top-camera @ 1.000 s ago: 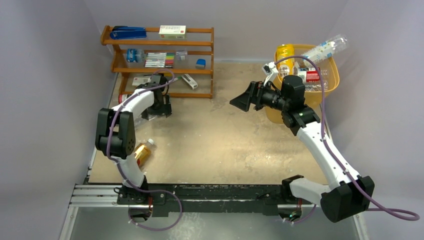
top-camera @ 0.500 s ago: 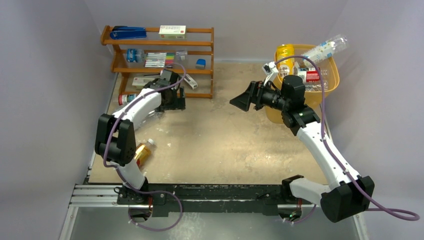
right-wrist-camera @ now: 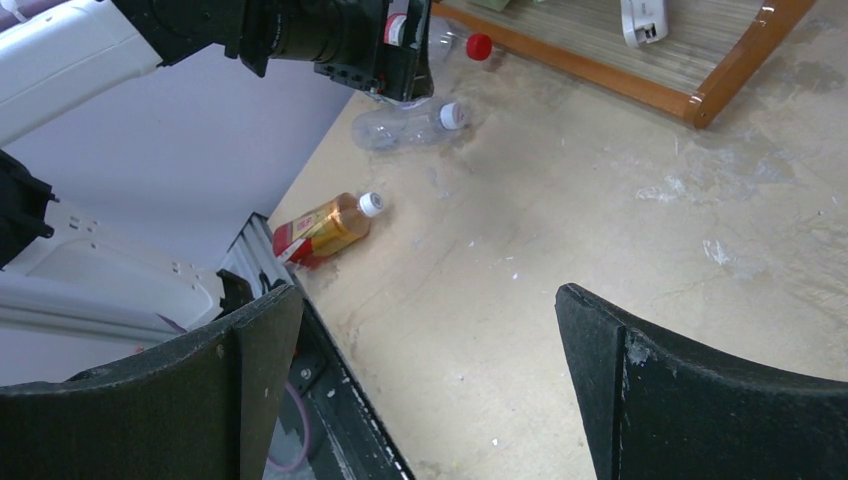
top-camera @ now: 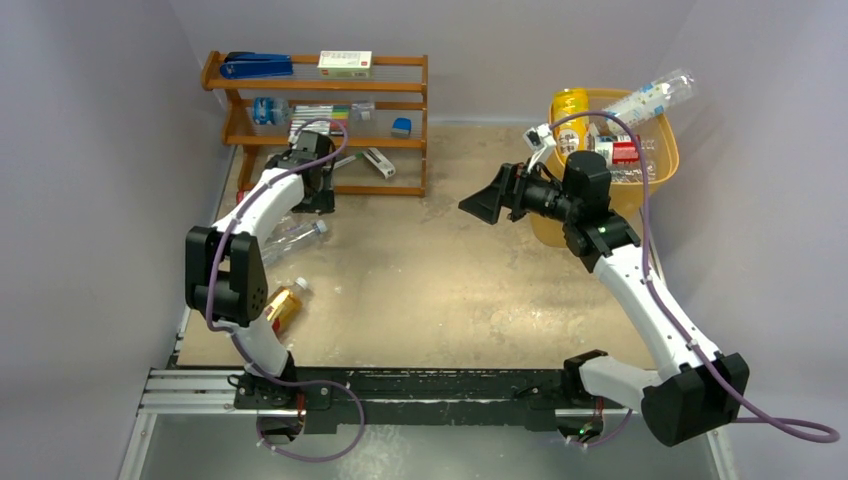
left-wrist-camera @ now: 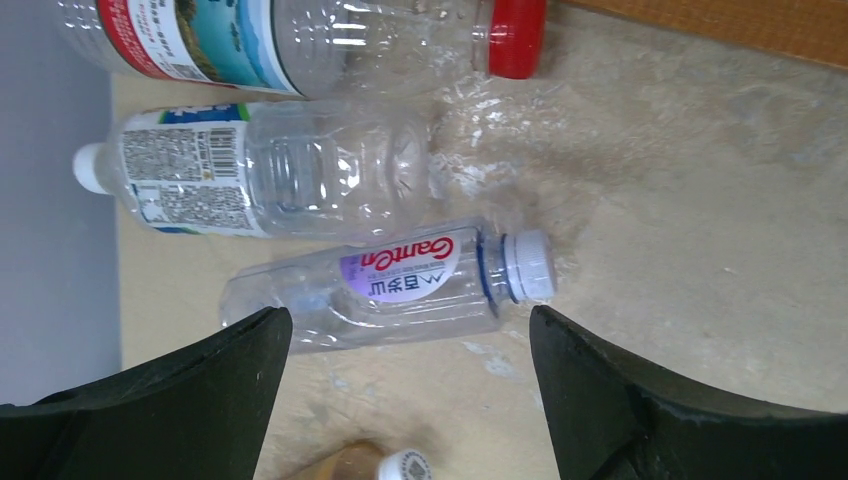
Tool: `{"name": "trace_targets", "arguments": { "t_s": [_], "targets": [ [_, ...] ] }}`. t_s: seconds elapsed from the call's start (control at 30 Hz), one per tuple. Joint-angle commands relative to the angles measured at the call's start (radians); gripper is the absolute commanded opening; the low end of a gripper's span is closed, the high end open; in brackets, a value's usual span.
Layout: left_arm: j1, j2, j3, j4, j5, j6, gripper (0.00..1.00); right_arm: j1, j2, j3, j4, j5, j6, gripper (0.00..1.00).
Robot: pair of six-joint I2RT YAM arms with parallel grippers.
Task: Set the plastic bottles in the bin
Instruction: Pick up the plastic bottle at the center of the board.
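Two sets of jaws here, both spread wide and gripping nothing. The left jaws hang over a clear plastic bottle with a purple-and-white label and a white cap (left-wrist-camera: 385, 283). It lies on its side on the tan table (left-wrist-camera: 700, 250), and neither finger is closed on it. Just beside it lies a second clear bottle with a barcode label (left-wrist-camera: 270, 170), its white cap pointing at the grey wall. Past that one sits a third clear bottle with a red cap (left-wrist-camera: 330, 30), close to the bottom rail of the brown wooden shelf rack (top-camera: 320, 90). An amber bottle with a red label and white cap (top-camera: 284, 305) lies on its side nearer the arm bases, by the left arm's elbow.

The right jaws hover in mid-air, just left of the translucent yellow-orange plastic bin (top-camera: 660, 160) and pointing toward the left side. That bin stands in the far right corner and looks pretty stuffed. A yellow bottle (top-camera: 570, 108) stands at its rim, and a long clear bottle (top-camera: 655, 97) sticks out over the far edge.
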State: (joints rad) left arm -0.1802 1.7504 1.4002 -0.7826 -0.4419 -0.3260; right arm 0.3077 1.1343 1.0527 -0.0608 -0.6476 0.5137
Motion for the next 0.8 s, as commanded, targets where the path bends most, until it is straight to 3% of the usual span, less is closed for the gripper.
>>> {"name": "trace_targets", "arguments": {
  "t_s": [0.0,0.37,0.77],
  "targets": [
    [-0.004,-0.021,-0.015,0.047,-0.076,0.098,0.9,0.004,-0.044,-0.015,0.058,-0.039,-0.004,1.0],
    [-0.001,0.071,0.028,-0.024,0.138,0.145,0.92,0.003,-0.069,-0.054,0.071,-0.055,-0.009,1.0],
    [0.018,0.142,-0.003,0.009,0.077,0.159,0.93,0.004,-0.087,-0.063,0.064,-0.057,-0.014,1.0]
  ]
}}
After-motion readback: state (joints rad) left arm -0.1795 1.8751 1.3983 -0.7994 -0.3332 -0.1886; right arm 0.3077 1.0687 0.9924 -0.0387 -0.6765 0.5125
